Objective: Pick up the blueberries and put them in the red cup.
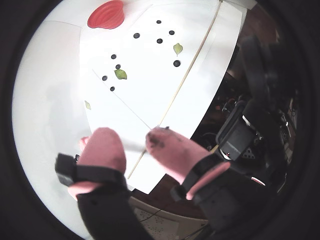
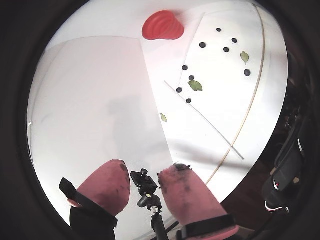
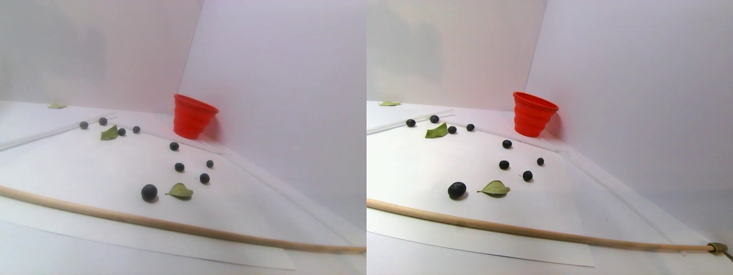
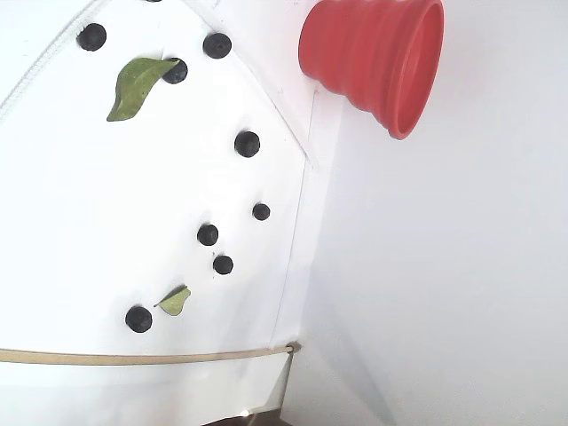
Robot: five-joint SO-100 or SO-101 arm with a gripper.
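Nearest in both wrist views, the gripper [image 1: 135, 140] hangs above the worktop's [image 3: 69, 166] near edge, its pink fingers [image 2: 107, 182] parted and holding nothing. Past a wooden rod [image 3: 172, 226] lying along that edge, the berries [image 3: 149, 192] are scattered among green leaves [image 3: 181, 191] across the middle of the white sheet [image 4: 80, 222]. The cup [image 3: 193, 117] stands upright in the far corner by the wall, well apart from the gripper.
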